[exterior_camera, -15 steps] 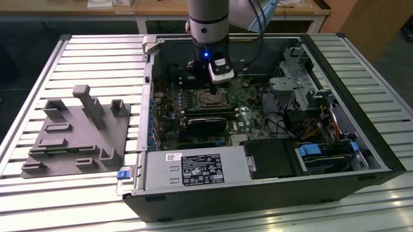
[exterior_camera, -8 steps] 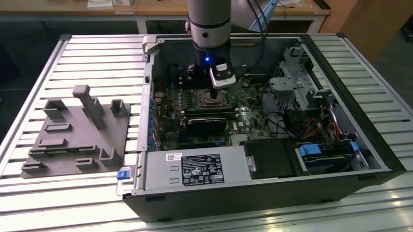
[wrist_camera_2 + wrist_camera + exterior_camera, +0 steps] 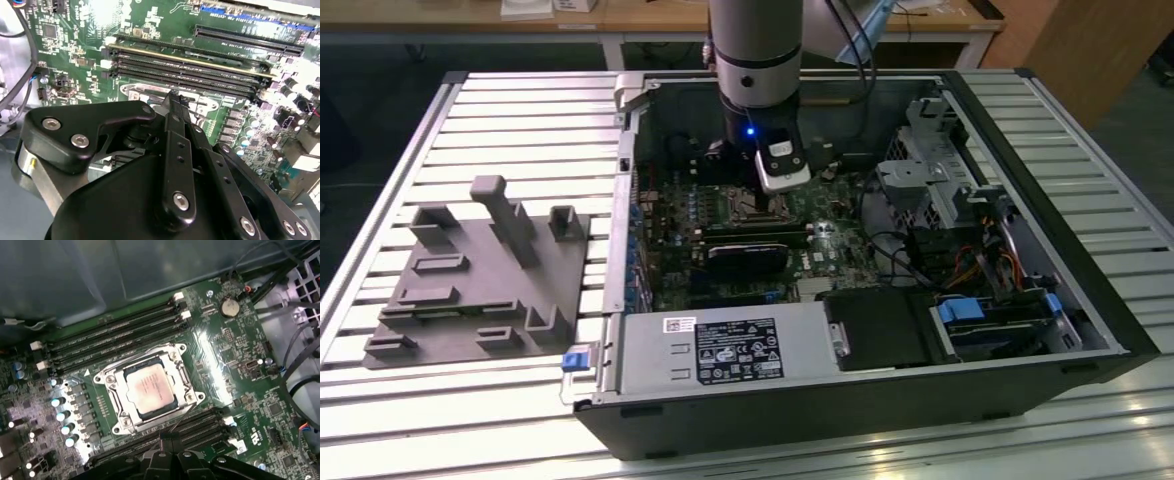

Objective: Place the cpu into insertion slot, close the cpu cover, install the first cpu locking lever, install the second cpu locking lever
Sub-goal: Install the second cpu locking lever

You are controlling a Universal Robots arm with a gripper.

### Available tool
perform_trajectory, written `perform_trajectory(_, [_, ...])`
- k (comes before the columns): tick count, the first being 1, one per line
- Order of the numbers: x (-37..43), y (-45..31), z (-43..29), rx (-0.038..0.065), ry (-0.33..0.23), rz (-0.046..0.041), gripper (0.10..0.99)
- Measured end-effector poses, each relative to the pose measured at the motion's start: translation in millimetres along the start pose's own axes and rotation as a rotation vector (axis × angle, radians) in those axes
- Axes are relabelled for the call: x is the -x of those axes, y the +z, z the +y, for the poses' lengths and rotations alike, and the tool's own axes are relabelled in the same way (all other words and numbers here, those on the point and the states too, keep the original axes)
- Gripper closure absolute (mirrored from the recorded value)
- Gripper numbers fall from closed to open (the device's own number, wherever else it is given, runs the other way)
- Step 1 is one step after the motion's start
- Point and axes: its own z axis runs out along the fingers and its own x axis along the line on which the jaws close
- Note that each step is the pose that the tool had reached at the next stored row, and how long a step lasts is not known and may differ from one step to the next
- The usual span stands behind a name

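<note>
In the first wrist view the cpu (image 3: 150, 388) lies flat in the motherboard socket, its dull silver top facing up. The cpu cover (image 3: 181, 374), a thin metal frame, lies down around it, with the chip showing through its window. My gripper (image 3: 169, 439) hangs just above the board beside the socket's edge, at the memory slots. In the second wrist view the gripper (image 3: 174, 100) has its black fingers (image 3: 175, 145) pressed together to a point over the socket's rim (image 3: 145, 92), with nothing seen between them. In the exterior view the arm reaches down into the open computer case (image 3: 1067, 300) over the socket (image 3: 744, 212).
Memory slots (image 3: 115, 332) run along both sides of the socket. A black card (image 3: 747, 255), the power supply (image 3: 720, 350), a drive cage (image 3: 921, 180) and loose cables (image 3: 907, 250) crowd the case. A grey fixture plate (image 3: 474, 275) lies on the slatted table at the exterior view's left.
</note>
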Motion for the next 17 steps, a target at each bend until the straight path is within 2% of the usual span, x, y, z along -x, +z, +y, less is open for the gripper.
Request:
perform_trajectory(3, [-0.1,1.8,-0.5,-0.004,-0.027,0.0108,0.980])
perform_trajectory(8, [-0.3,4.2,-0.7,0.000,-0.110,0.0230,0.980])
perform_trajectory(14, [-0.2,4.6,-1.0,-0.002,-0.118,0.0243,0.980])
perform_trajectory(17, [0.7,6.2,-3.8,0.002,-0.118,0.0254,0.980])
